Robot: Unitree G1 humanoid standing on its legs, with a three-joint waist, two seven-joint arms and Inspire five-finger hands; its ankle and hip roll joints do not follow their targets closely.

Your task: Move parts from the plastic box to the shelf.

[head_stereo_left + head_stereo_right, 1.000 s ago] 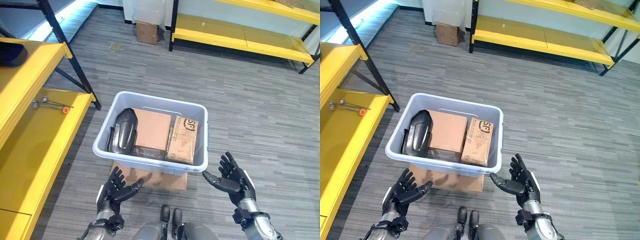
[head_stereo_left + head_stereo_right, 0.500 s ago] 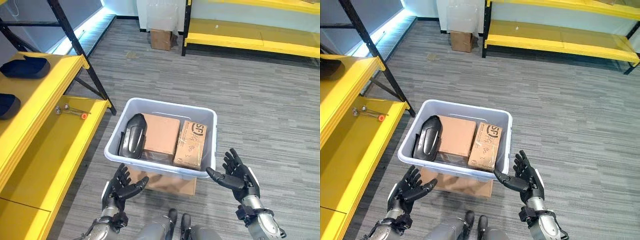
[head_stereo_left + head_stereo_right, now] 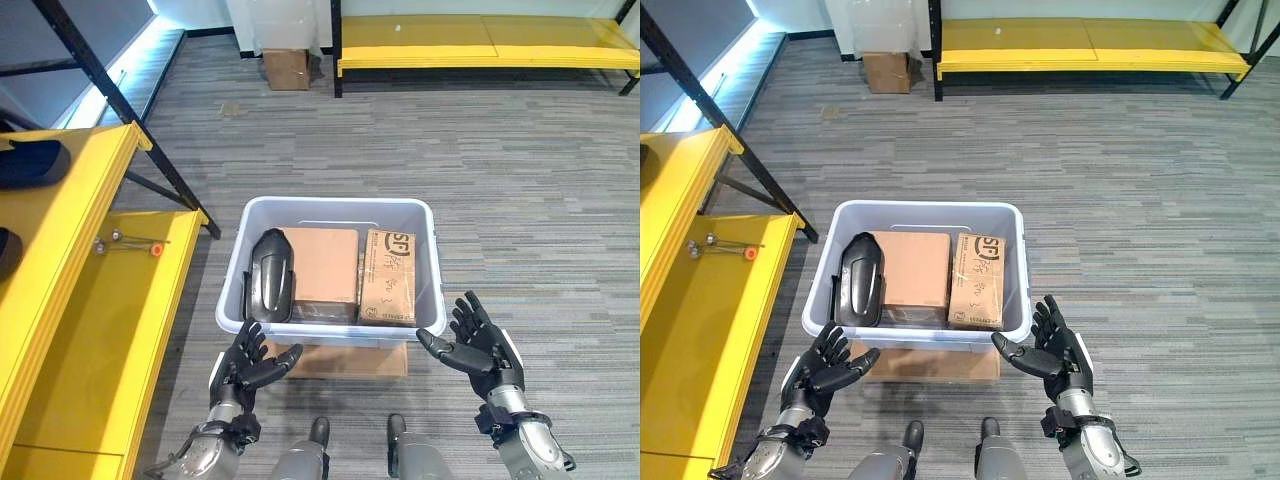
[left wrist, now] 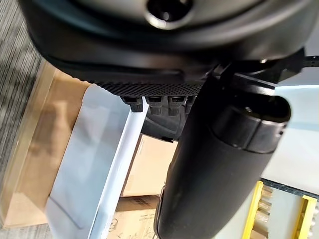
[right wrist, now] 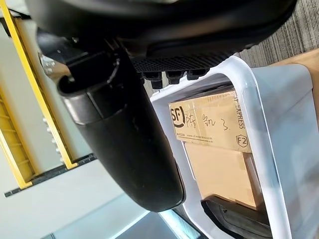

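Pale grey plastic box (image 3: 336,325) sits on a brown cardboard (image 3: 345,360) carton on the grey striped carpet floor (image 3: 520,200), square in front of the robot. Inside it, along the box's left wall, lies a glossy black moulded part (image 3: 269,288); just beside that, in the middle, a plain brown cardboard carton (image 3: 321,264); and against the right wall a narrower brown carton with black print and tape (image 3: 388,277). All three are down in the box, packed side by side and touching.

Left hand (image 3: 246,362) hovers just off the box's near left corner, fingers spread and relaxed, palm turned inward, holding nothing. Right hand (image 3: 480,344) mirrors it off the near right corner, fingers fanned out, thumb pointing toward the box wall, also empty. Neither hand touches the plastic.

Off to the left runs the yellow shelf with black steel uprights (image 3: 105,330). On its lower board near the far edge lies a small metal tool with an orange tip (image 3: 132,244), and dark moulded parts (image 3: 32,163) rest on the upper level.
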